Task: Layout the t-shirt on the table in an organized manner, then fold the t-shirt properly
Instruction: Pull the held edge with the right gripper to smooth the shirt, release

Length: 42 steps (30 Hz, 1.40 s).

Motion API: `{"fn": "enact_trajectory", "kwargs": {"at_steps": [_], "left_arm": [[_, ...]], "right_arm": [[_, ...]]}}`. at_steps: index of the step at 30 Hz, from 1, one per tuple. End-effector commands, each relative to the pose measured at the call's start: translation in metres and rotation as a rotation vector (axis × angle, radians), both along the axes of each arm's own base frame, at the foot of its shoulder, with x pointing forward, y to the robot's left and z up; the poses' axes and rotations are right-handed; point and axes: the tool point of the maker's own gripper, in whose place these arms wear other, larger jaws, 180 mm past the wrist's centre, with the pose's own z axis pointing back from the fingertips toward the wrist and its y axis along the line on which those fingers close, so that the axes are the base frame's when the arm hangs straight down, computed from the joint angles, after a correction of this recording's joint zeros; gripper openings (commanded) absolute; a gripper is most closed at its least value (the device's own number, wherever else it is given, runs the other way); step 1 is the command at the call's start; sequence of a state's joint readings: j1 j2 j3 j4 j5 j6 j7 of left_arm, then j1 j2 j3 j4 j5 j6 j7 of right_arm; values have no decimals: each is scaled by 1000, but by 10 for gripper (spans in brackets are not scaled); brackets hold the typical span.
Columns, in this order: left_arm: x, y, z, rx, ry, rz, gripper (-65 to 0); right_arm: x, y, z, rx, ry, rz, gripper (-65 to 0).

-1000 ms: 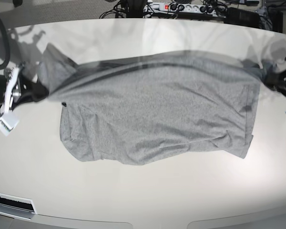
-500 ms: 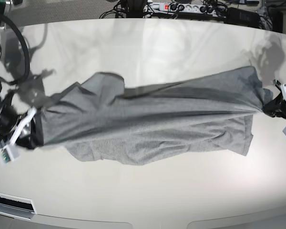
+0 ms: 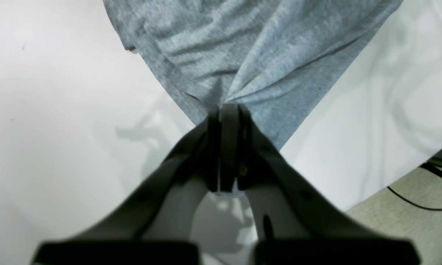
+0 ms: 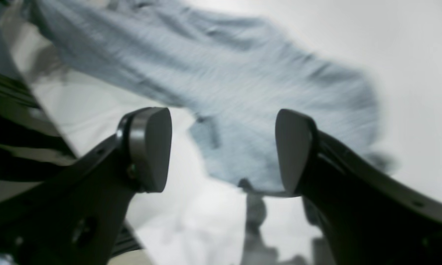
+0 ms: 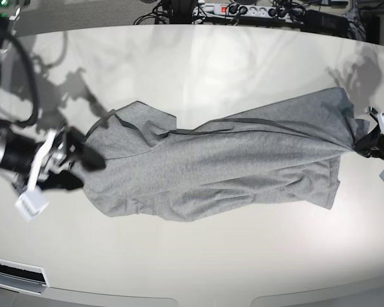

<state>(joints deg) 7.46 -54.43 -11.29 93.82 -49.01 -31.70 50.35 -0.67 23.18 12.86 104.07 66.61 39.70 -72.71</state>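
Left pincer (image 3: 228, 110): seen close in the left wrist view. Its two jaws are pressed tight together and pinch a bunched corner of the shirt (image 3: 243, 51). Folds fan out from the pinch.
Right pincer (image 4: 222, 151): seen close in the right wrist view. Its jaws stand wide apart with nothing between them. The grey cloth (image 4: 213, 95) lies past them, blurry.
Best in the wrist views: how the jaws stand. The base view also shows the right pincer's jaws apart.
Only in the base view: the whole shirt (image 5: 224, 160) at once, and both arms. The right pincer (image 5: 73, 163) is at the shirt's left end. The left pincer (image 5: 365, 144) is at its right end.
Shirt: lies across the middle of the bench (image 5: 198, 256), plain grey side up. It is stretched long from side to side, with ridges running toward the pinched end. The left end is rumpled.
Near edge: lots of bare bench between the shirt and the front rim.
Far edge: lots of bare bench behind the shirt too. Past the far rim are cables and a power strip (image 5: 233, 9) on the floor.
Sides: the shirt's right end is close to the bench's right rim. The left wrist view shows floor and a cable (image 3: 412, 198) just past the far rim.
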Motion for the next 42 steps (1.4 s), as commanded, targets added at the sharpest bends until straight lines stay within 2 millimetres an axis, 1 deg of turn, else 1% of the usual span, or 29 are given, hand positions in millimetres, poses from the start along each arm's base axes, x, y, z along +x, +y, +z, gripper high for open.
{"fn": "enact_trajectory", "kwargs": {"at_steps": [1,4,6,8,10,12,14,16,18,20,22,25,28,33,37,38,39,40,42], "left_arm": [[10,4,16,8,-46,-1,-650],[11,4,17,4,-51,-2,-650],[13,2,19,-6,-65,-3,-650],[13,2,19,-6,-66,-2,-650],[13,2,19,-5,-64,-3,-650],[13,2,19,-5,-64,-2,-650],[13,2,19,-6,-64,-2,-650],[13,2,19,-6,-64,-3,-650],[13,2,19,-5,-64,-2,-650],[13,2,19,-7,-65,-3,-650],[13,2,19,-9,-64,-2,-650],[12,2,19,-9,-63,-2,-650],[12,2,18,-5,-58,-2,-650],[12,1,18,-11,-59,-2,-650],[12,2,18,-9,-58,-2,-650],[12,2,18,-9,-58,-2,-650],[12,2,18,-9,-58,-2,-650],[12,2,18,-9,-58,-2,-650],[12,2,18,-9,-58,-2,-650]], "right_arm": [[-1,5,5,19,-20,11,-205],[-26,32,-26,21,74,55,-226],[-43,49,-48,-16,129,96,-247],[-54,63,-67,-75,145,124,-248],[-56,70,-82,-154,104,130,-248],[-53,73,-91,-234,34,138,-248],[-47,72,-99,-302,-1,97,-248],[-44,73,-107,-344,-10,74,-248],[-46,75,-119,-364,1,71,-248],[-48,73,-135,-390,29,68,-248],[-46,67,-151,-425,53,43,-248],[-33,48,-170,-497,74,-27,-248],[-22,33,-177,-548,74,-82,-248],[-18,32,-180,-550,77,-67,-248],[-13,33,-177,-542,62,-76,-248],[-11,31,-177,-541,57,-97,-265],[-9,29,-176,-543,56,-117,-315],[-8,26,-176,-549,56,-134,-401],[-7,22,-177,-574,52,-139,-619]]}}
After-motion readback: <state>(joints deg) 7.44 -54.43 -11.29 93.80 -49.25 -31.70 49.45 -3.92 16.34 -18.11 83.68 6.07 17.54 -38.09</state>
